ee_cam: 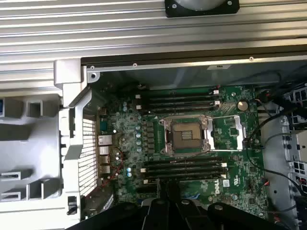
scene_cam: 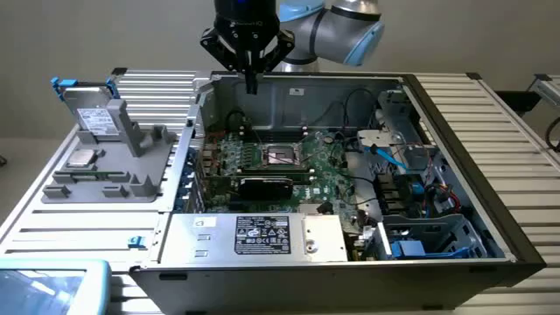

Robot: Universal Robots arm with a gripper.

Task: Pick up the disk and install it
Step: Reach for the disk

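The gripper [scene_cam: 252,88] is hanging over the far wall of the open computer case [scene_cam: 306,92], jaws pressed together and carrying nothing. Off on the exterior view's left, well apart from it, the disk [scene_cam: 94,117] is standing on edge in the grey holder [scene_cam: 151,165], white label facing out, blue tabs poking up at its top corners. The small silver chip [scene_cam: 81,157] is lying just in front of it. From the wrist, the gripper [ee_cam: 168,203] is looking down over the motherboard [ee_cam: 230,129] and its empty socket [ee_cam: 186,135]
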